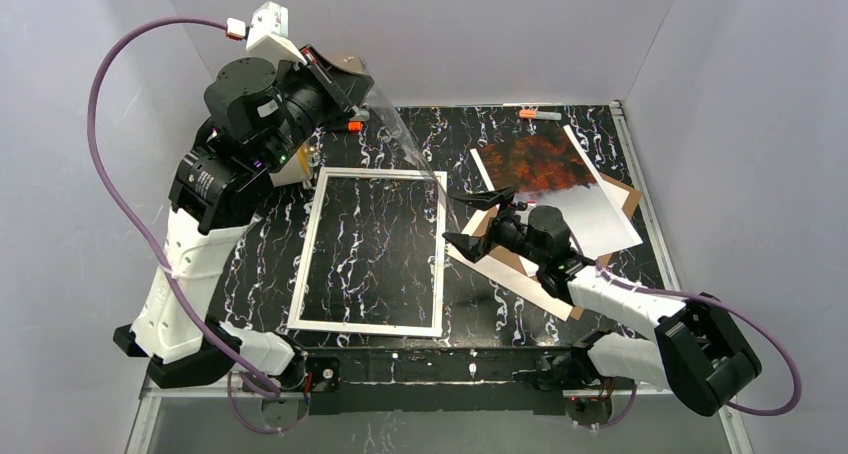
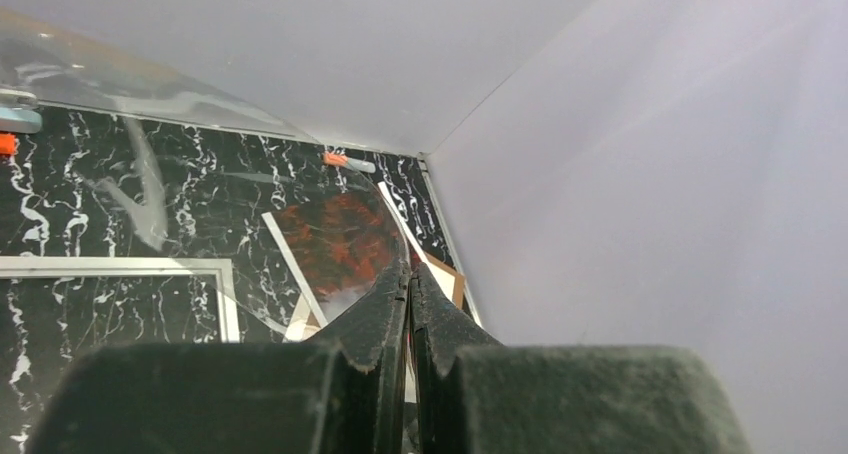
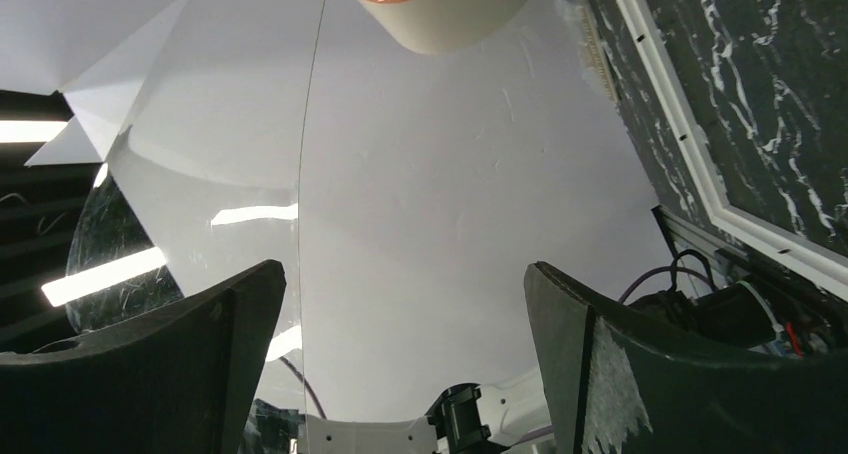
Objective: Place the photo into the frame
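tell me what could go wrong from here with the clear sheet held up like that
The clear sheet is pinched at one edge in the shut left gripper, so it could slip or swing down onto the frame. The open right gripper sits close to its lower edge and might knock it.

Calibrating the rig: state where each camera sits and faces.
Top external: above and behind the bases, overlooking the black marbled table; both arms show.
Left wrist: on the left gripper, facing the far right corner and the red-and-grey paper photo; shut jaws show.
Right wrist: on the right gripper, tilted up at the clear plastic sheet; open jaws show.
Shared: all see the thin white rectangular frame.
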Robot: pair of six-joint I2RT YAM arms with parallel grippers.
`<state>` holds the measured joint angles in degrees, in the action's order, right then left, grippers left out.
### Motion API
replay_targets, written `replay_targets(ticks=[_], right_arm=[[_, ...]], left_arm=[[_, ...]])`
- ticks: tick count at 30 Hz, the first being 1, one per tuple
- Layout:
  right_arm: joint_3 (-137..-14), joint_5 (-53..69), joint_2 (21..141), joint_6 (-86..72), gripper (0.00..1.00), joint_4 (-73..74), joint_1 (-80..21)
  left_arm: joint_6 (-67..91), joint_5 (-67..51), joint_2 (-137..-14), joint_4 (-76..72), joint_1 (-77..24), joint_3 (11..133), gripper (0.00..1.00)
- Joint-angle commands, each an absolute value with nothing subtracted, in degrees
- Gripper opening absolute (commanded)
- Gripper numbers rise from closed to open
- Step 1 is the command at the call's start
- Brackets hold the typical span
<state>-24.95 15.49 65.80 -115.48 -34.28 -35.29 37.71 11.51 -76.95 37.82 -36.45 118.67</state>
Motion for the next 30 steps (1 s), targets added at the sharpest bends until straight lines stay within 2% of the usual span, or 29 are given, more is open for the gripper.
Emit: replay_targets(ticks=[1, 11, 17, 25, 30], right_arm=[[-26.2, 13.1, 67.6, -121.9, 0.99, -44.6, -36.5], [-31.3, 8.5, 74.3, -126.7, 0.97, -53.1, -36.9], [-32.8, 9.1, 76.6, -129.3, 0.84, -58.7, -37.1], [-33.4, 8.1, 75.7, -130.0, 0.76, -61.3, -37.1], [-34.2, 7.1, 77.3, -130.1, 0.60, -64.8, -37.1]], left_arm=[[39.1, 11.3, -74.9, 32.6, -36.3, 117.1, 0.00], [41.2, 9.6, -72.5, 32.1, -36.3, 116.0, 0.00], [41.7, 9.7, -69.8, 32.5, -36.3, 114.0, 0.00], [42.6, 9.5, -67.5, 32.8, -36.3, 111.8, 0.00], [43.5, 9.2, -65.6, 32.9, -36.3, 109.4, 0.00]])
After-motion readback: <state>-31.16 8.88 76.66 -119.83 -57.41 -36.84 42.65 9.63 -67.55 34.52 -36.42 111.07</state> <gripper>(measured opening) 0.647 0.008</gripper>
